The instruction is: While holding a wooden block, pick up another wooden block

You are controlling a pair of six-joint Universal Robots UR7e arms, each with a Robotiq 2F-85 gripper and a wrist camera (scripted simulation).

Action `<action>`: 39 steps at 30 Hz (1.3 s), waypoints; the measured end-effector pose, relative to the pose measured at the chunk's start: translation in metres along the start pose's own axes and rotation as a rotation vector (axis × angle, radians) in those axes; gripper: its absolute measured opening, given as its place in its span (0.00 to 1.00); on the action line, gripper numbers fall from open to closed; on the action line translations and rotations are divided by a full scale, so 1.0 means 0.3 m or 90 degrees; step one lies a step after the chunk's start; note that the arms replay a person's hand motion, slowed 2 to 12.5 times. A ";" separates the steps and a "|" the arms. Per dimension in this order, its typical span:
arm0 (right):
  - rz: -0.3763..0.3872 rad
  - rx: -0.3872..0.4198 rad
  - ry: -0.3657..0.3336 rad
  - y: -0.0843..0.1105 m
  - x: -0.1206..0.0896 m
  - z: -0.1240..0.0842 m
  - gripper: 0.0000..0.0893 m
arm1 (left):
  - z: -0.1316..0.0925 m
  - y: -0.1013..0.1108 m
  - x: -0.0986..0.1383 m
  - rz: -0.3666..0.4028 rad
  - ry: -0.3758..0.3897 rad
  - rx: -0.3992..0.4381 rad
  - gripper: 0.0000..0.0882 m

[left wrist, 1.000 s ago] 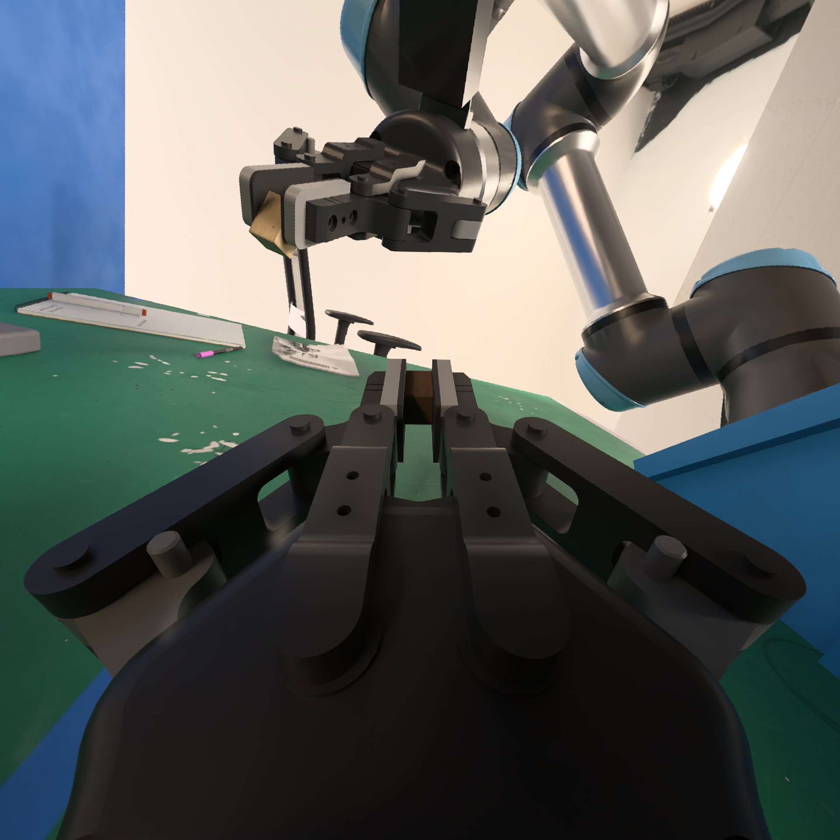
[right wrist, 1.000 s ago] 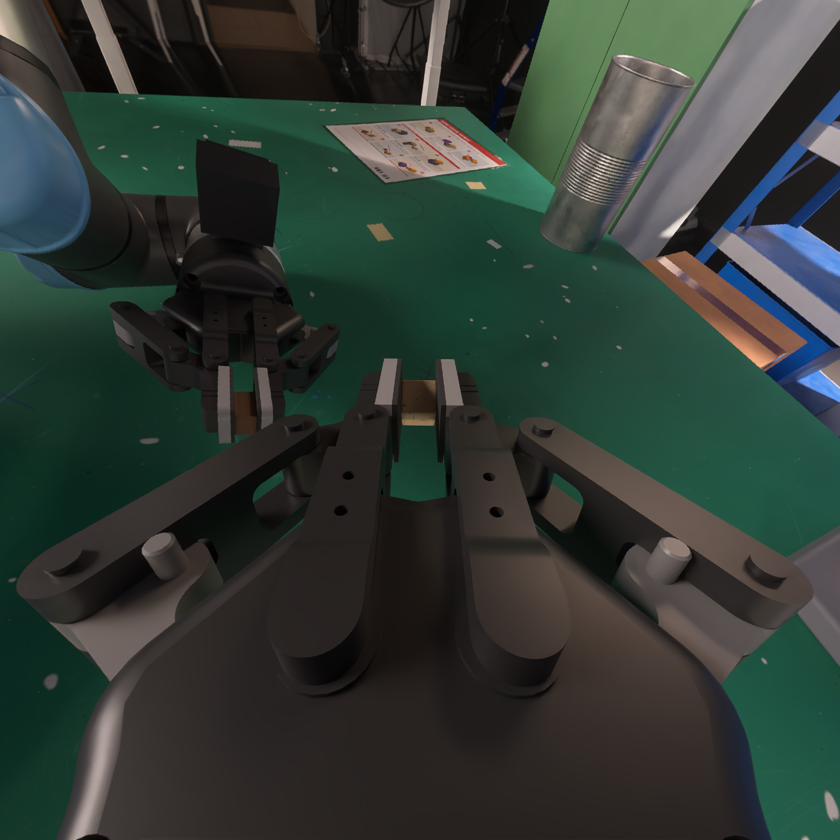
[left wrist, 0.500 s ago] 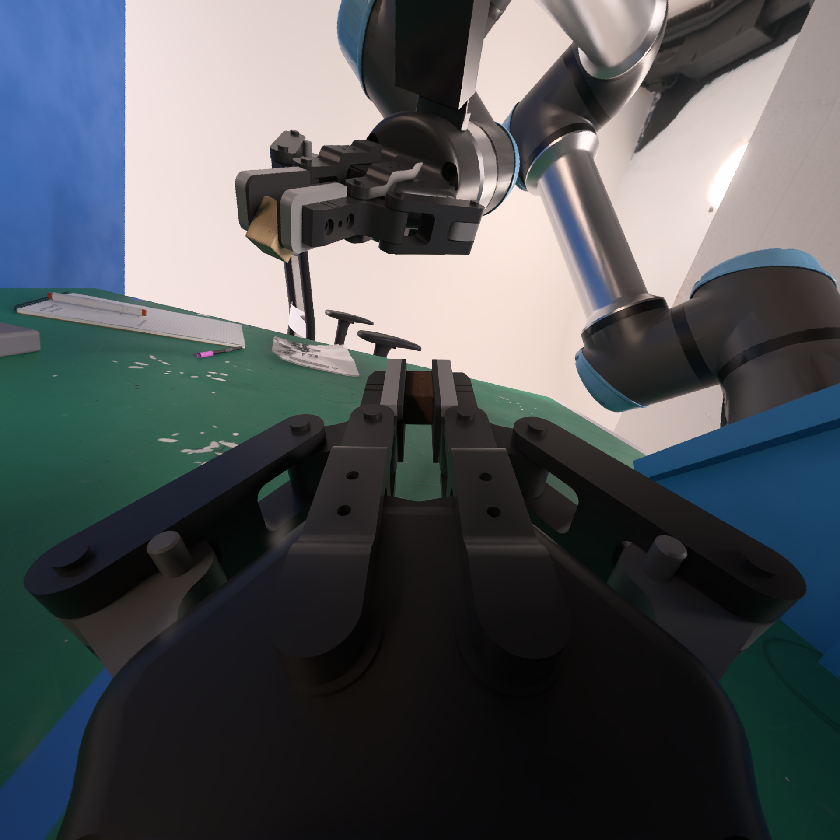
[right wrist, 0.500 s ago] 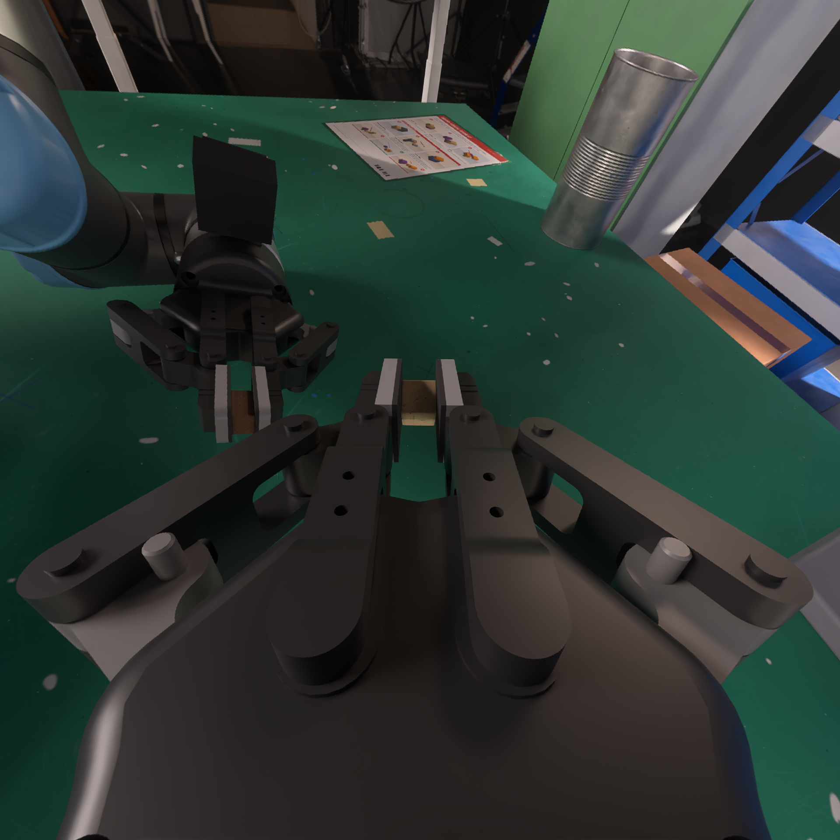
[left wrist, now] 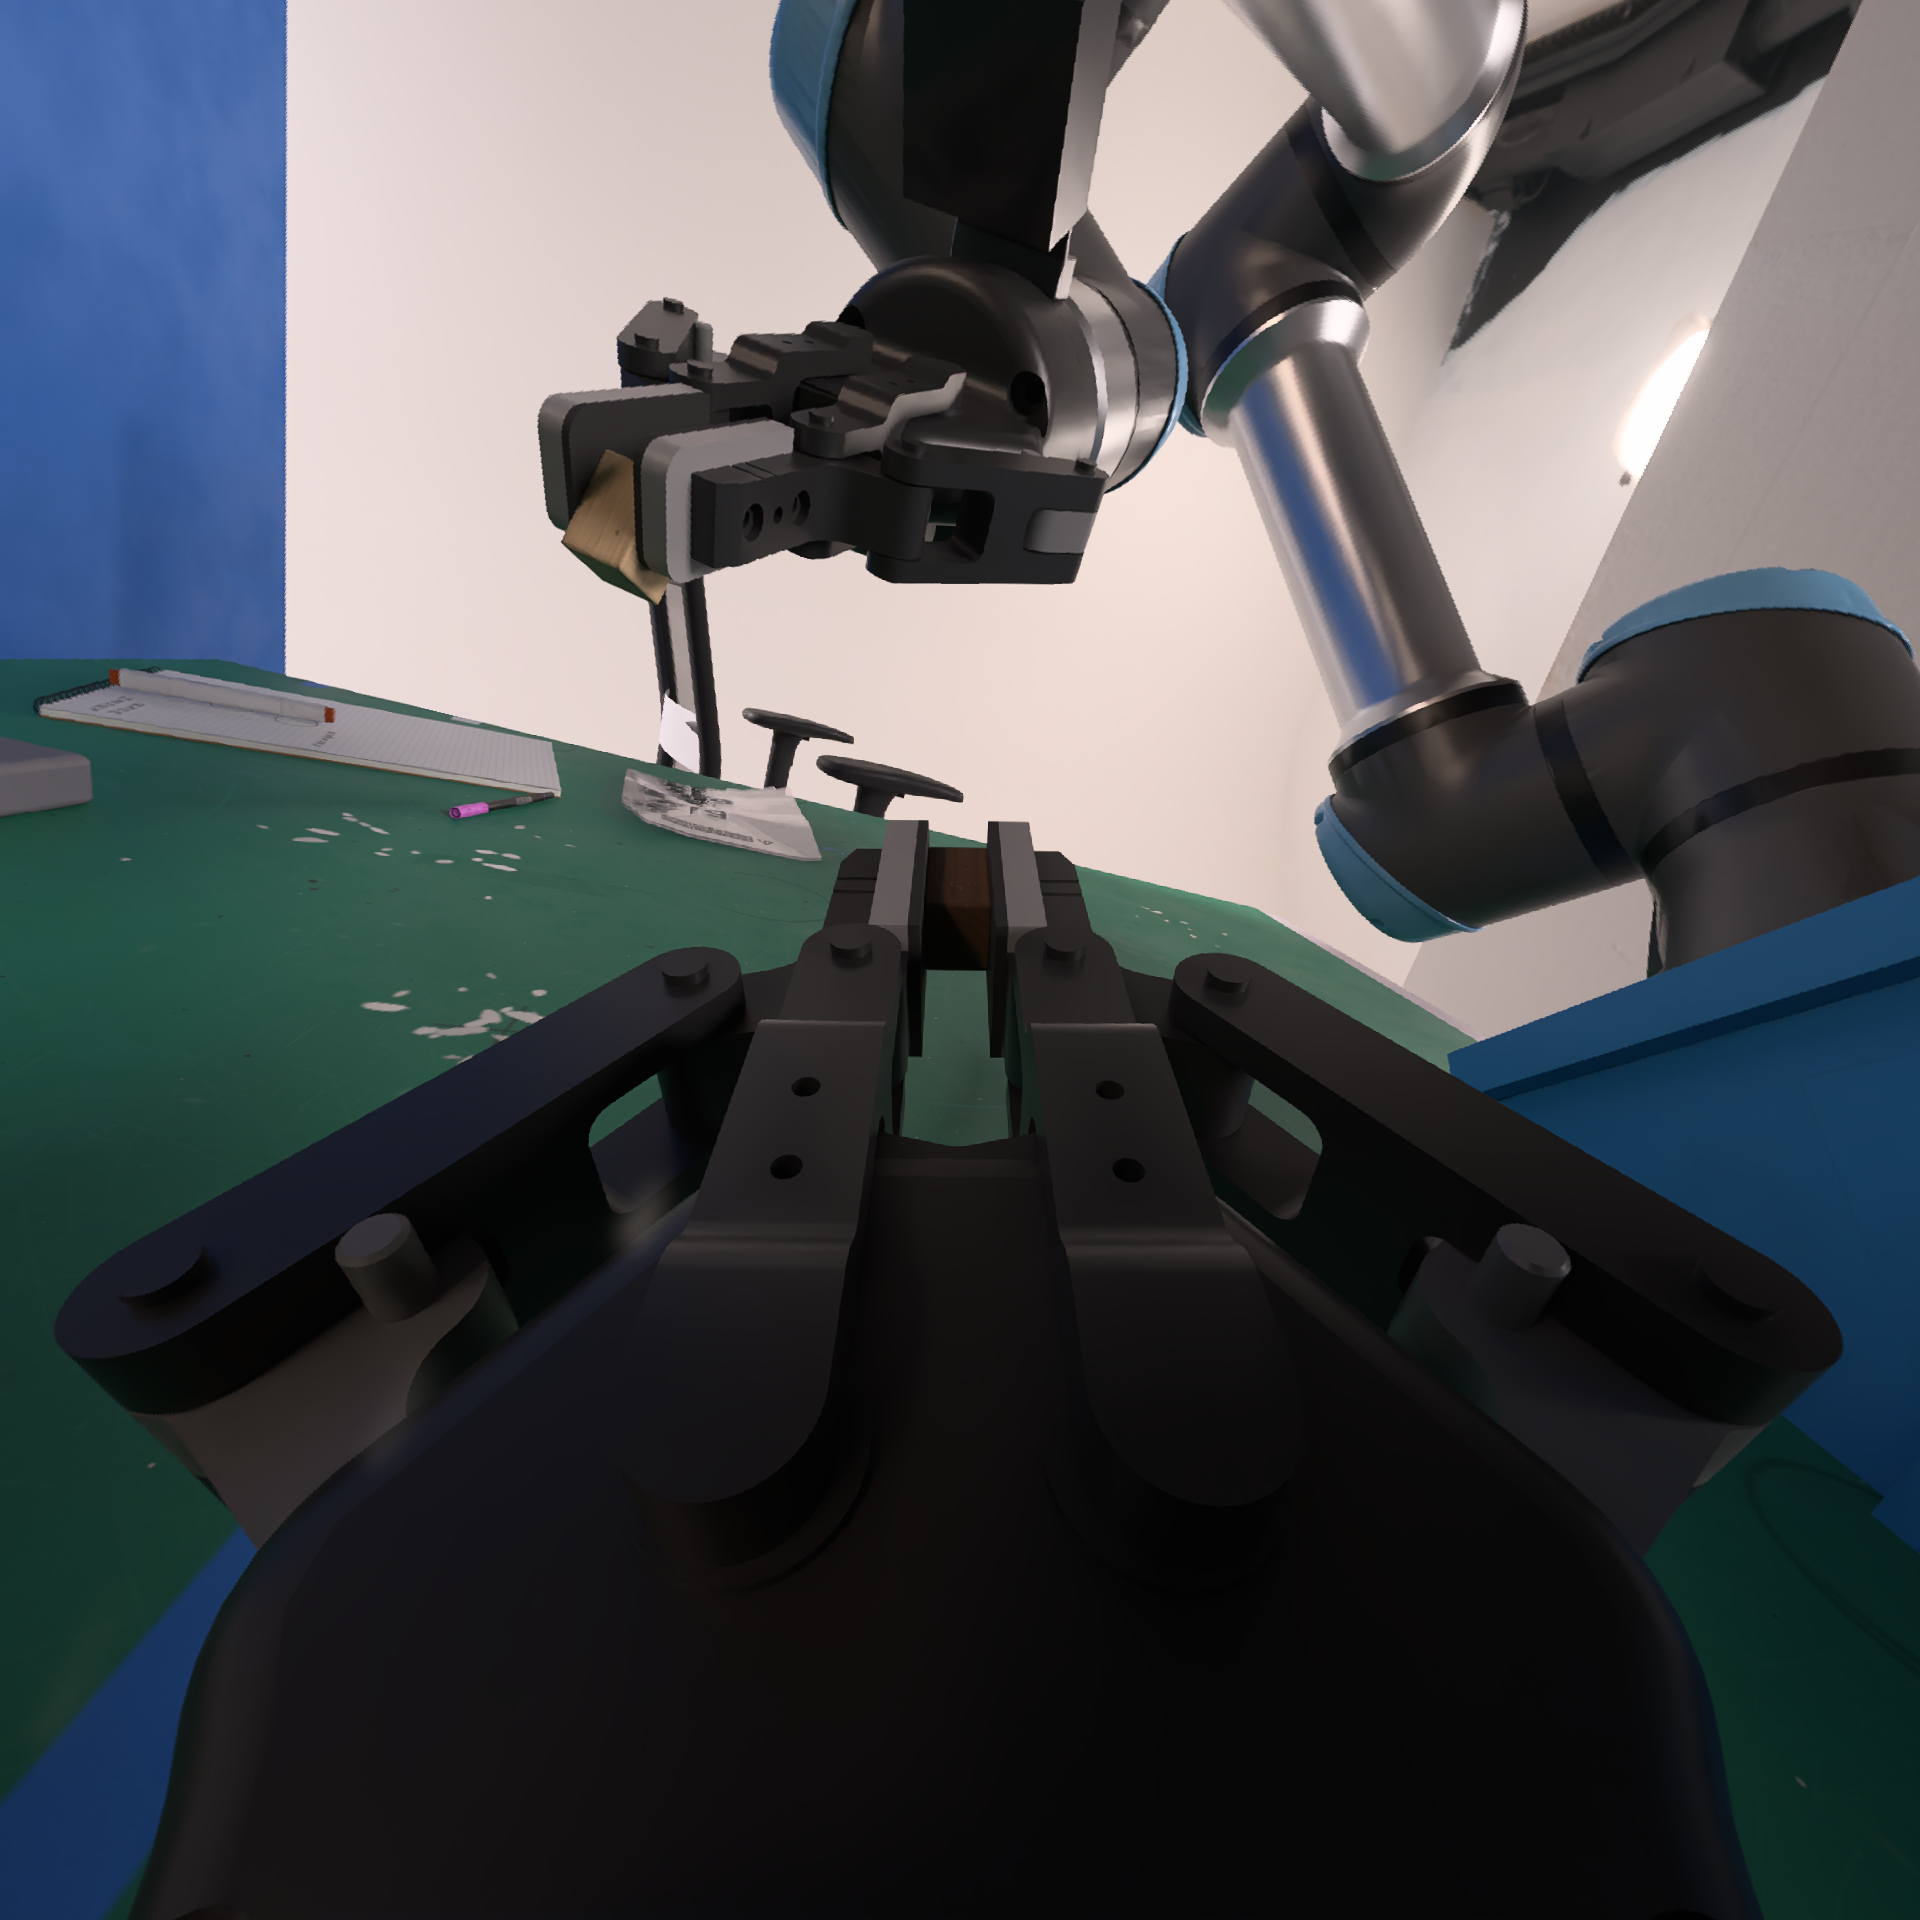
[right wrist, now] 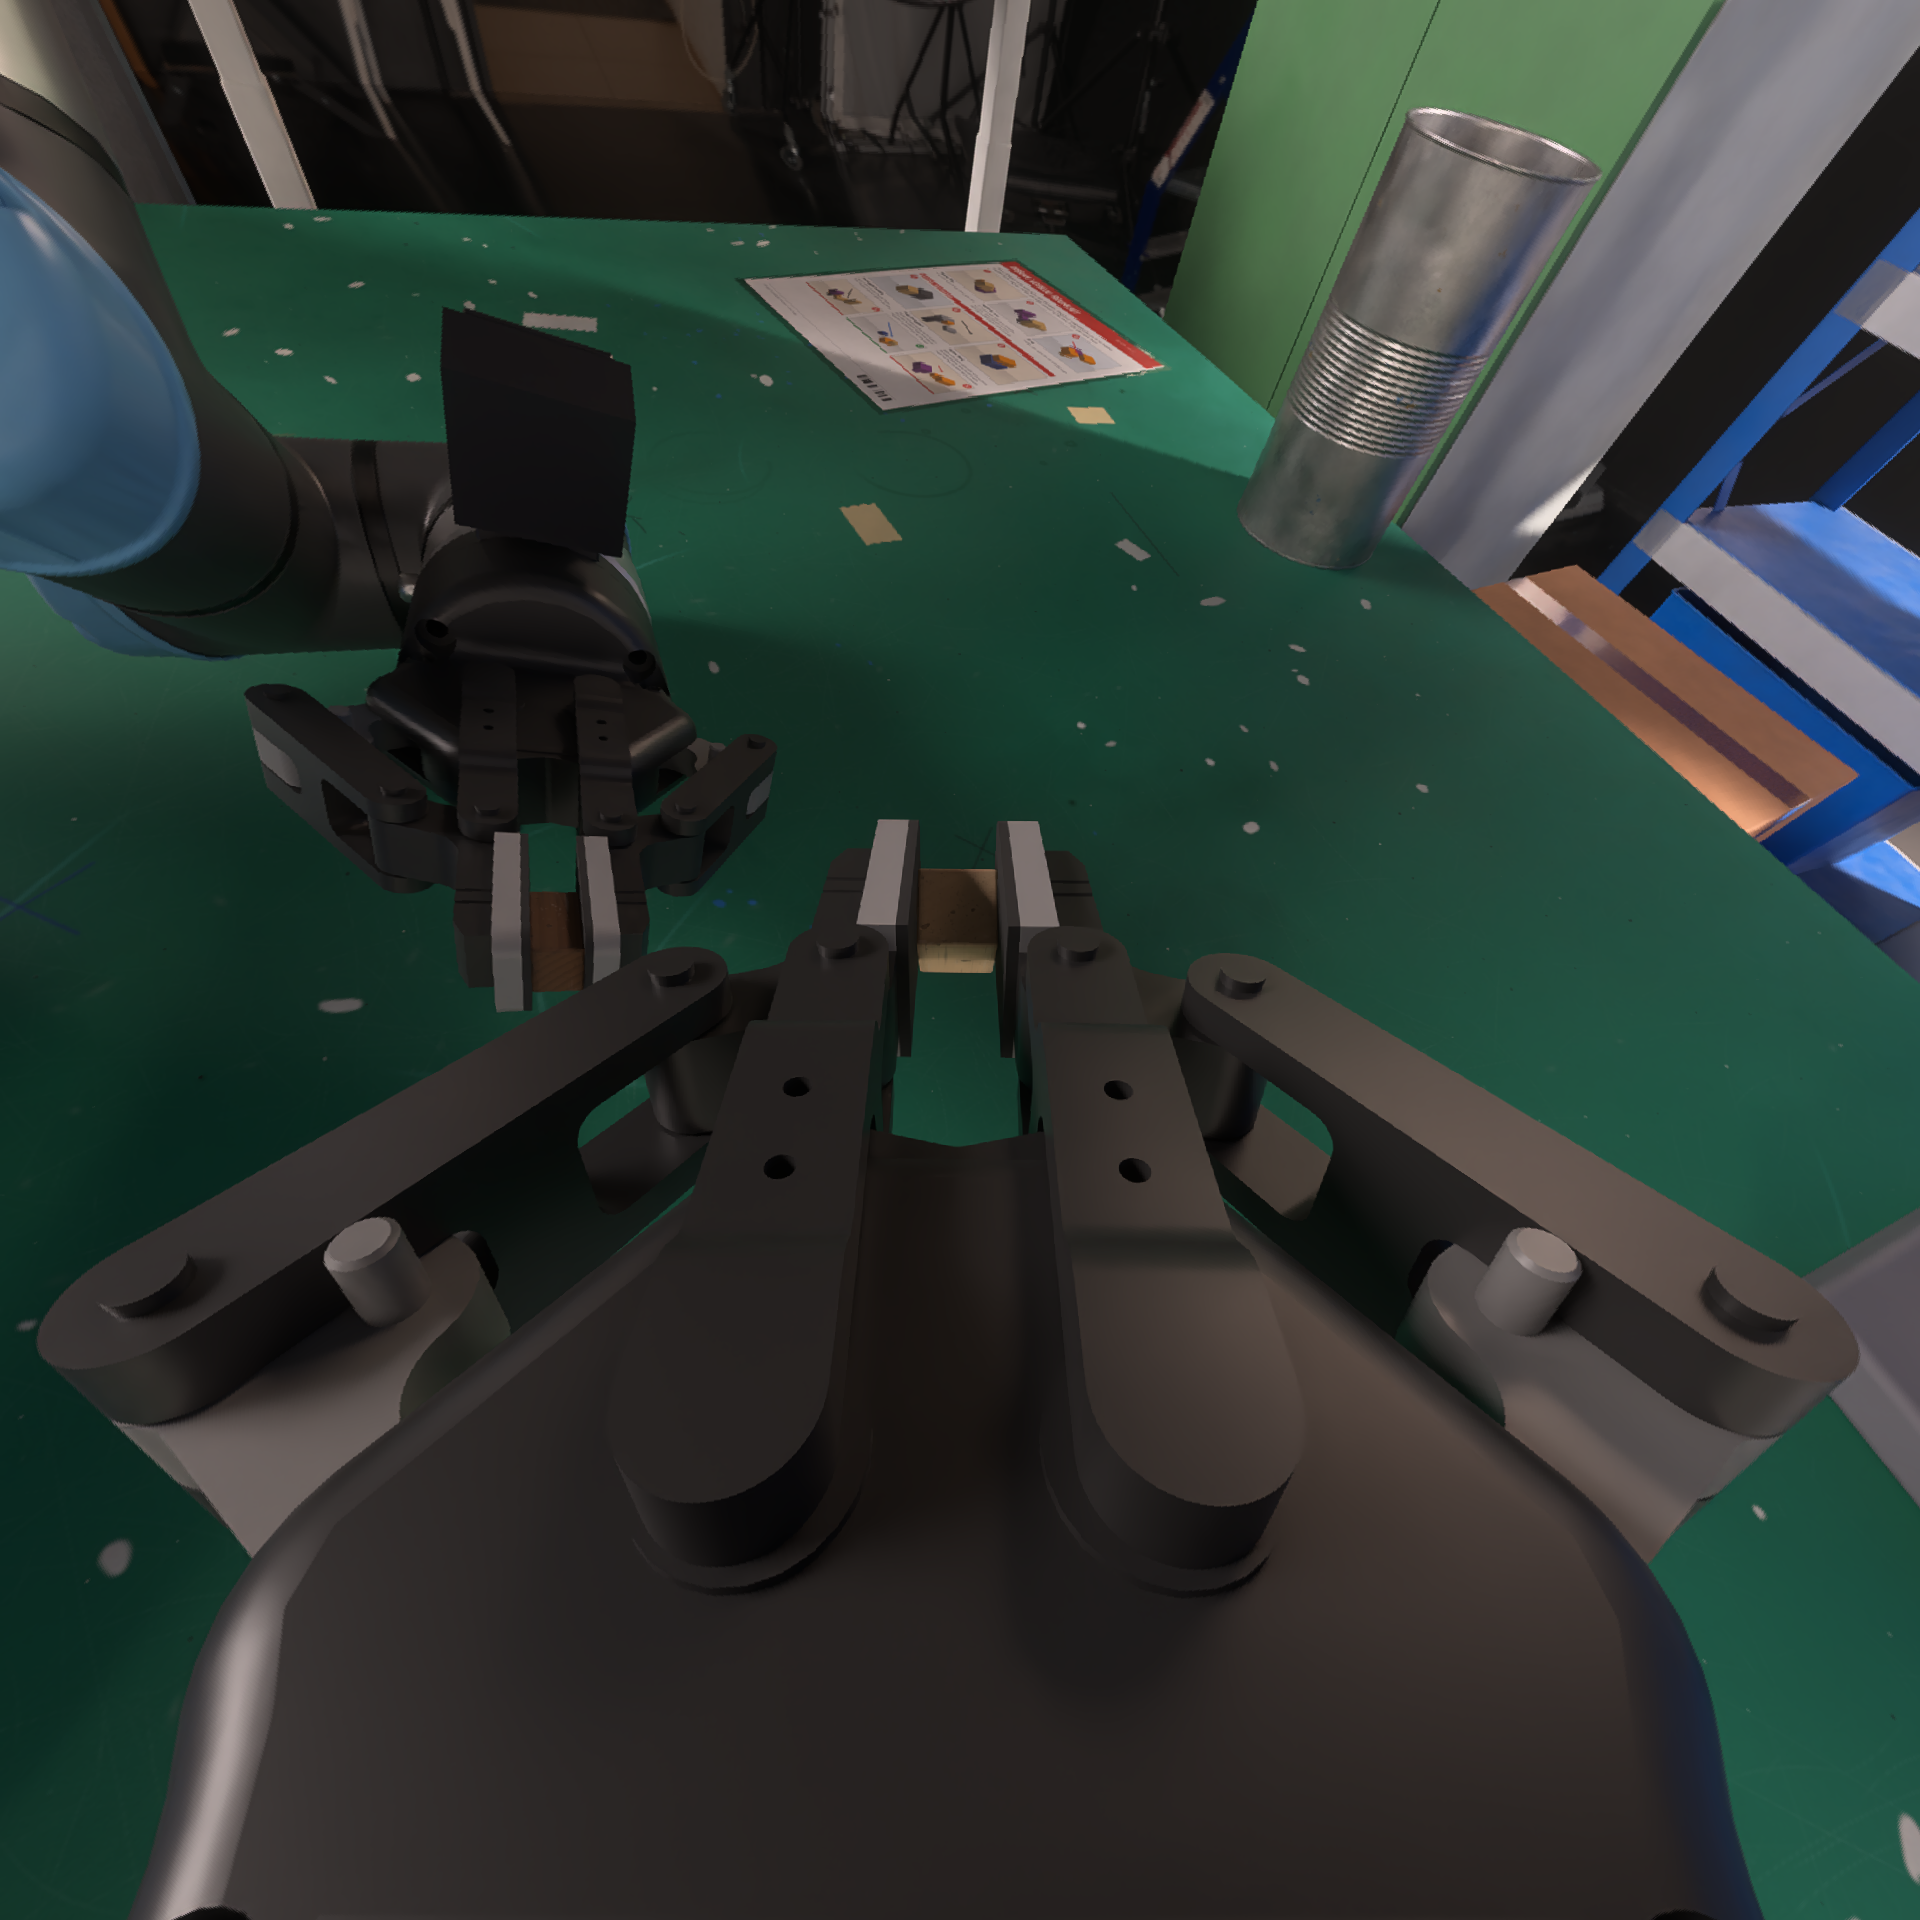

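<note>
left gripper [left wrist: 956, 883] pinches dark wooden block [left wrist: 958, 906] low over table [right wrist: 1039, 675] mid-area | right gripper [right wrist: 956, 894] pinches pale wooden block [right wrist: 956, 920], raised | advice: lift straight, grips firm, arms apart

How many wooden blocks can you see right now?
2. A dark brown wooden block is clamped in the left gripper; a pale tan wooden block is clamped in the right gripper. Others may be hidden.
</note>
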State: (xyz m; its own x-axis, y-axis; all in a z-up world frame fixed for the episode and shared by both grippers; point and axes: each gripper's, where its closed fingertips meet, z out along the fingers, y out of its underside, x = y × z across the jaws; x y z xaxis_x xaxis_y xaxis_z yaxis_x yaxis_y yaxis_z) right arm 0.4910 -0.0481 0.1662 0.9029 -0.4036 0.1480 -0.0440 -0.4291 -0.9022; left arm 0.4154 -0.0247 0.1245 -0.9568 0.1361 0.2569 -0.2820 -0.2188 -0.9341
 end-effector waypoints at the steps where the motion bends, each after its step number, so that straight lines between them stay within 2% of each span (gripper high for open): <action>1: 0.000 0.000 0.000 0.000 0.000 0.000 0.14 | 0.000 0.000 0.000 0.000 0.000 0.000 0.11; 13: 0.004 -0.005 0.000 0.009 0.005 0.003 0.14 | 0.003 0.002 -0.006 -0.004 -0.007 -0.002 0.11; 24: 0.013 -0.008 0.010 0.020 0.028 -0.005 0.14 | 0.003 0.010 -0.053 -0.037 -0.052 -0.018 0.11; 39: 0.011 0.007 0.016 0.002 0.034 -0.033 0.14 | 0.005 0.009 -0.058 -0.044 -0.057 -0.020 0.11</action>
State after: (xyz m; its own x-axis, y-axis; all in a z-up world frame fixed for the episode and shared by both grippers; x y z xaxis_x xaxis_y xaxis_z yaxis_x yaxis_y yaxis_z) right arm 0.4960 -0.0605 0.1712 0.8908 -0.4313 0.1429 -0.0542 -0.4132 -0.9090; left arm 0.4313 -0.0290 0.1179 -0.9378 0.0632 0.3413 -0.3471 -0.1806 -0.9203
